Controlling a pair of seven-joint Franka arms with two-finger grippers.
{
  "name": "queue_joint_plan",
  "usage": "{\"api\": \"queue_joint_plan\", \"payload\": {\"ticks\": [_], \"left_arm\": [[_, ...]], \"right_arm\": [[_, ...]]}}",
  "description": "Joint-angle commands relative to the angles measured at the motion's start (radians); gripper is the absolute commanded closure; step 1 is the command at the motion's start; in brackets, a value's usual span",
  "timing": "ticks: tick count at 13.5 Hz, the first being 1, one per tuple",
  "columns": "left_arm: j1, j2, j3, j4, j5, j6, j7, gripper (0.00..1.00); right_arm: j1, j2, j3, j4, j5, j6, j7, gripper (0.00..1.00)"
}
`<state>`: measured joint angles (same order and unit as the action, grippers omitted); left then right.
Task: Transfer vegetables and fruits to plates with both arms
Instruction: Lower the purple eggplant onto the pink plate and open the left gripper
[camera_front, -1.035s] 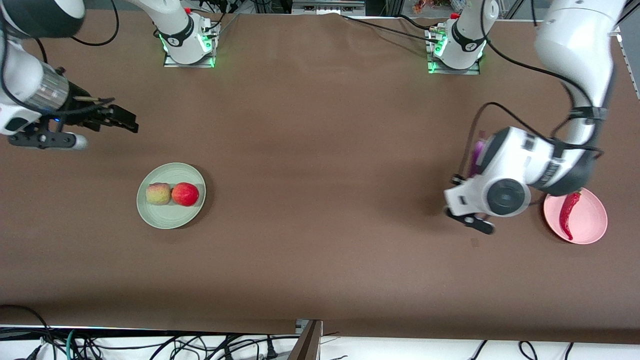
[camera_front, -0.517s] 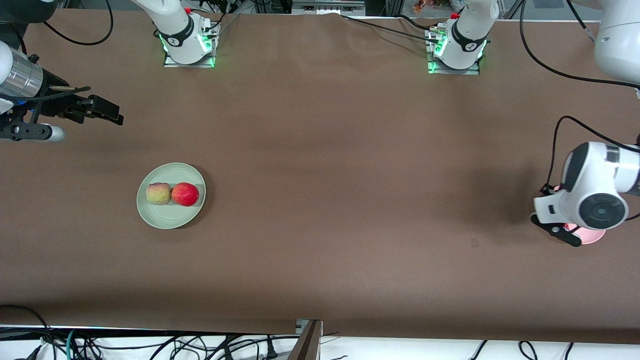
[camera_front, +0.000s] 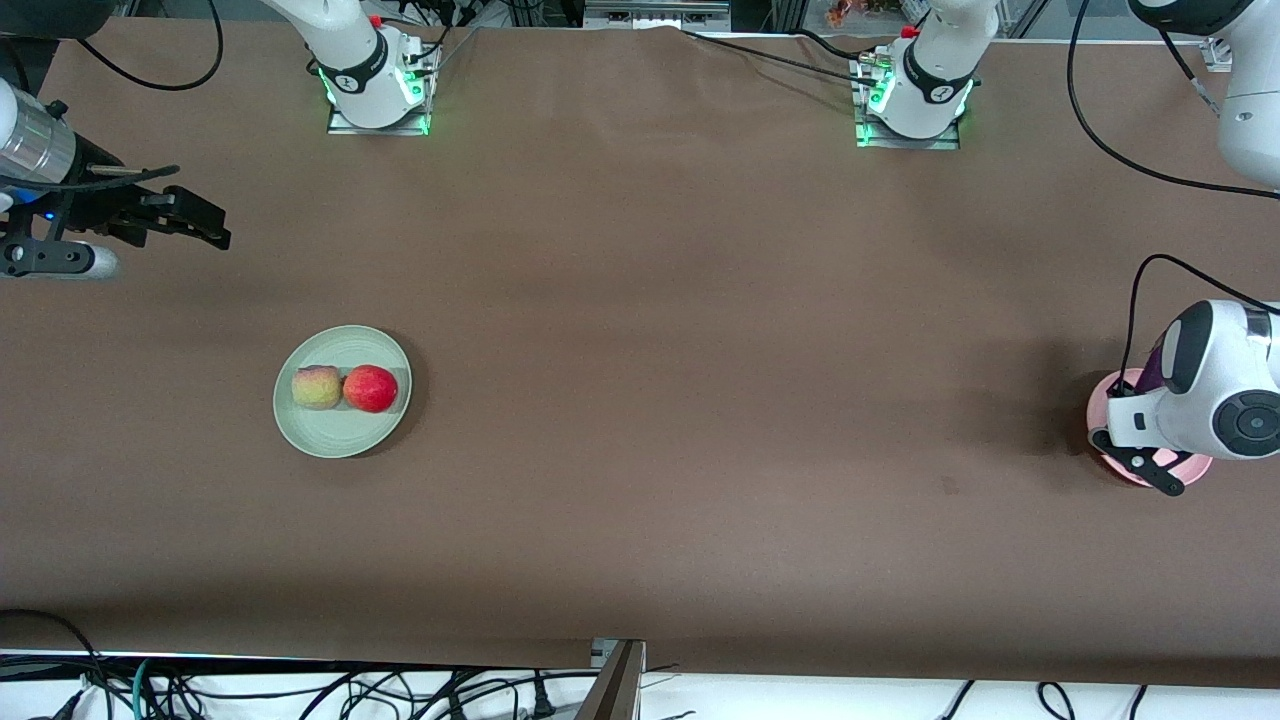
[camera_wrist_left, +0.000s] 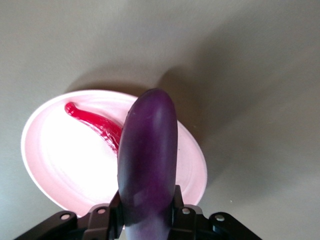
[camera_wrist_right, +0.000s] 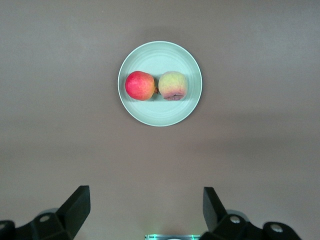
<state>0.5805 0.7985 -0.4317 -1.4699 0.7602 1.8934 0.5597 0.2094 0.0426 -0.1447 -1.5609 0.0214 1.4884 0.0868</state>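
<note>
My left gripper is shut on the purple eggplant and holds it over the pale pink plate. The red chili lies on that plate. In the front view the left wrist covers most of the pink plate, and a bit of the eggplant shows. The pale green plate holds the yellow-green fruit and the red fruit side by side; the plate also shows in the right wrist view. My right gripper is open and empty, in the air over the right arm's end of the table.
The brown table lies between the two plates. The arm bases stand along the table's edge farthest from the front camera. Cables hang off the edge nearest the front camera.
My left arm has carried the eggplant toward the left arm's end of the table, to over the pink plate. My right gripper has drawn back toward the table's end.
</note>
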Motion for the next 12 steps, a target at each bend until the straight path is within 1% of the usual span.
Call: {"api": "queue_joint_plan", "payload": {"ticks": [1,2,3,4,5,10,11,12], "left_arm": [[0.025,0.007,-0.007,-0.006,0.027,0.036,0.022,0.91],[0.033,0.008,-0.005,-0.006,0.027,0.039,0.022,0.86],[0.041,0.010,-0.004,-0.006,0.027,0.041,0.022,0.78],[0.044,0.013,-0.002,-0.006,0.025,0.041,0.020,0.26],[0.050,0.011,-0.002,0.000,0.025,0.041,0.022,0.00],[0.053,-0.004,-0.007,0.005,0.016,0.026,0.022,0.00],[0.053,-0.030,-0.015,0.005,0.004,0.016,0.028,0.00],[0.053,-0.068,-0.040,0.008,-0.036,-0.009,0.035,0.00]], "right_arm": [[-0.019,0.026,0.017,0.076,-0.012,-0.063,-0.025,0.01],[-0.019,0.036,0.017,0.077,-0.011,-0.060,-0.027,0.01],[-0.019,0.037,0.017,0.078,-0.011,-0.056,-0.021,0.01],[-0.018,0.037,0.017,0.078,-0.011,-0.056,-0.016,0.01],[-0.018,0.037,0.017,0.081,-0.009,-0.054,-0.016,0.01],[-0.009,0.037,0.024,0.091,-0.008,-0.056,0.014,0.01],[-0.008,0.040,0.024,0.091,-0.008,-0.054,0.017,0.01],[-0.010,0.040,0.020,0.091,-0.005,-0.048,0.018,0.01]]}}
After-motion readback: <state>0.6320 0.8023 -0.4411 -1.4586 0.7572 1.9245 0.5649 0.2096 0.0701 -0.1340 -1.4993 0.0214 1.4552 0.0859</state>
